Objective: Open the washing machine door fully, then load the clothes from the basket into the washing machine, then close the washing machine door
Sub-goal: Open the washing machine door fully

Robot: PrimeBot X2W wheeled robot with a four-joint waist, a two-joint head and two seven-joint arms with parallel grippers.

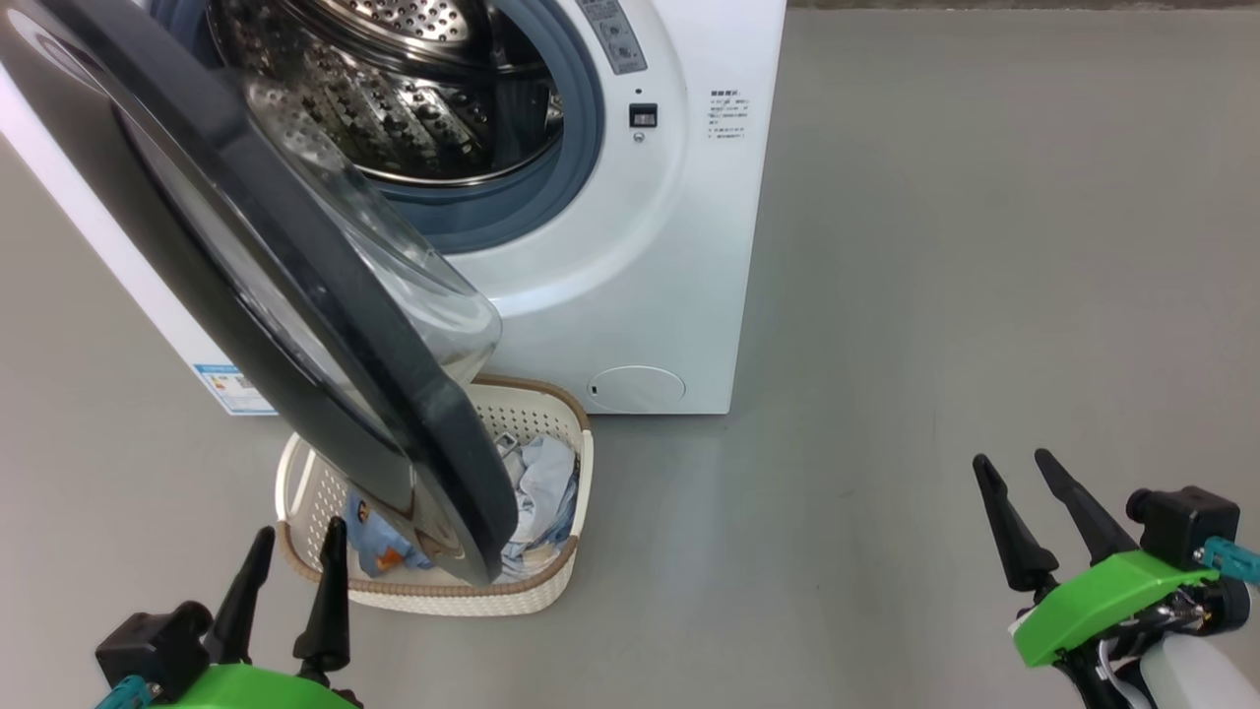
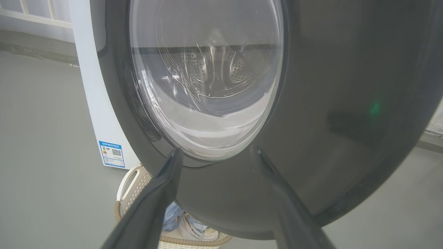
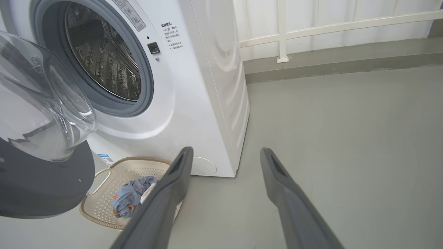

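Head view, starting at the left: the left gripper (image 1: 301, 529) sits in the bottom left corner, spread wide with nothing between its fingers (image 2: 155, 204), tips pointing up at the near left corner of the basket (image 1: 512, 597). Right above it the washing machine door (image 1: 325, 286) is swung out toward the camera, black rim nearly edge-on and the clear glass bowl (image 1: 404, 256) bulging off to the right. Its lower edge hangs over the basket and hides a good chunk of it. The basket is on the floor (image 1: 935, 246) just in front of the washing machine (image 1: 669, 246), and the clothes (image 1: 546, 483) are in there: a white and pale blue-grey piece on the right side, a blue one with little orange prints peeking out left of the door's edge. Behind that the machine's mouth is open, with the steel drum (image 1: 394, 89) and grey seal (image 1: 589, 138) in plain sight, a blue label (image 1: 231, 386) low on the left and a round white cap (image 1: 636, 388) low on the right. Then grey floor, and way over at the bottom right the right gripper (image 1: 1012, 456), also spread wide and holding nothing, well apart from the machine and basket. Left wrist view has the door's outer face right up close past the fingertips; can't tell if they touch it. Right wrist view looks across at the basket and the drum, with a white railing (image 3: 311, 29) along the back wall.
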